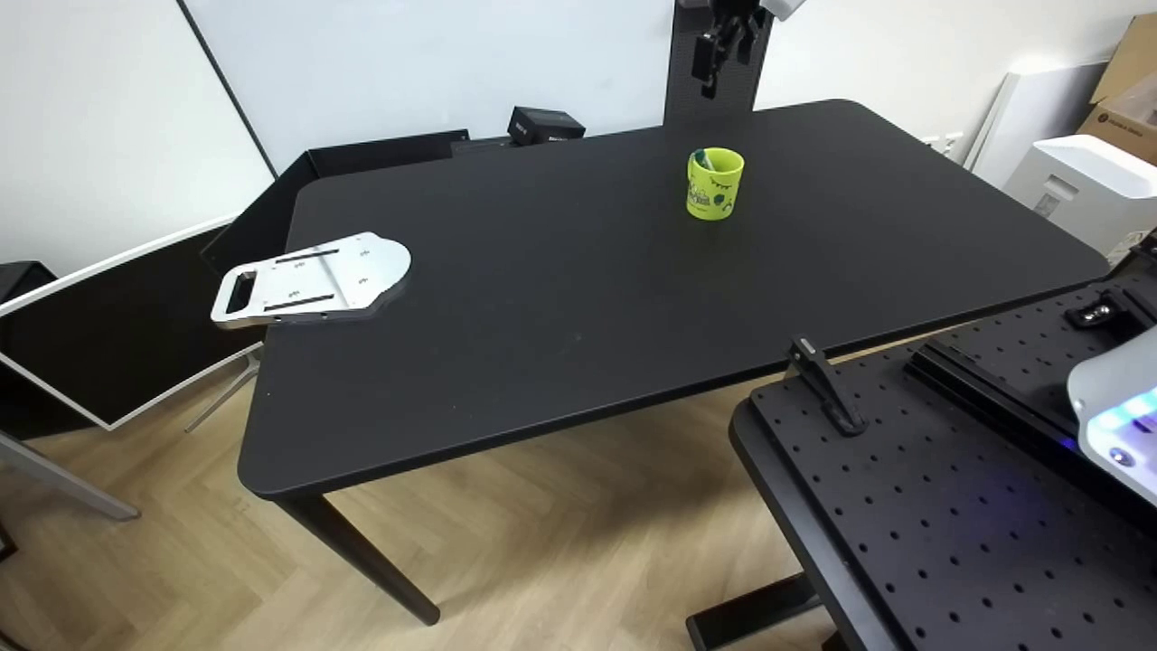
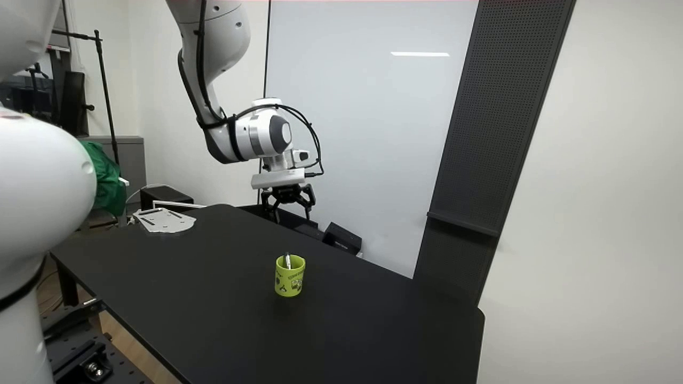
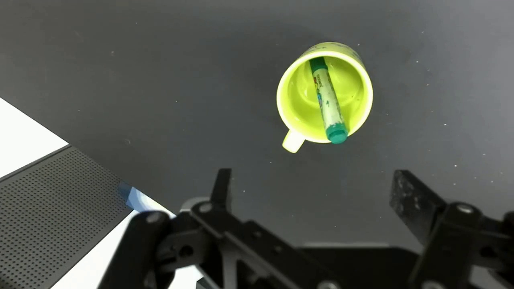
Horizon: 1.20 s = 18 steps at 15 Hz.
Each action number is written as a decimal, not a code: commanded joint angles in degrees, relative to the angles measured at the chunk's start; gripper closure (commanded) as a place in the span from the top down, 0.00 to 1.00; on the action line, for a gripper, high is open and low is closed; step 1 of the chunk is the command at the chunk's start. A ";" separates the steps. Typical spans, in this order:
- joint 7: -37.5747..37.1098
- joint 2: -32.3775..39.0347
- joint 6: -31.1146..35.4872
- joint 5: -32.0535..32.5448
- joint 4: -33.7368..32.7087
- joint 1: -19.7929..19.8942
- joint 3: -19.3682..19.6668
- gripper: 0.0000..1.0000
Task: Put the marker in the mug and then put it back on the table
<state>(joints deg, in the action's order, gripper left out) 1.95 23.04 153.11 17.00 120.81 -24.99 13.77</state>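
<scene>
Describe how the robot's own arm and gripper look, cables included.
The arm has rounded white shells with dark grey parts, and black cables run along its outside. A pale bar-shaped housing sits above the gripper, which is black, with angular jointed linkages, round metallic screws and flat blocky pads, one showing light scuffs.

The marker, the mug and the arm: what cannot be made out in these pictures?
Lower end of the marker: hidden by the mug, all three views.
Mug's print: too small, both exterior views.
Arm: cut off by the top edge in an exterior view.
</scene>
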 commanded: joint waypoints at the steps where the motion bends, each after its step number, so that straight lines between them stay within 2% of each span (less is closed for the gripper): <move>1: 0.46 -0.41 -8.49 1.74 -5.09 5.59 -7.20 1.00; 5: 0.85 1.33 -16.90 1.67 -11.00 8.52 -11.95 1.00; 9: 1.46 4.33 -23.05 2.56 -17.03 9.64 -14.34 1.00; 10: 0.94 5.16 -22.38 2.50 -18.04 9.89 -14.63 1.00; 11: 0.37 2.50 -20.90 2.35 -13.95 10.14 -14.98 1.00; 18: 0.47 4.88 -21.02 2.53 -16.58 10.28 -15.18 1.00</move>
<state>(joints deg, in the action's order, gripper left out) 2.92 27.89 132.41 18.73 104.40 -15.95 -0.01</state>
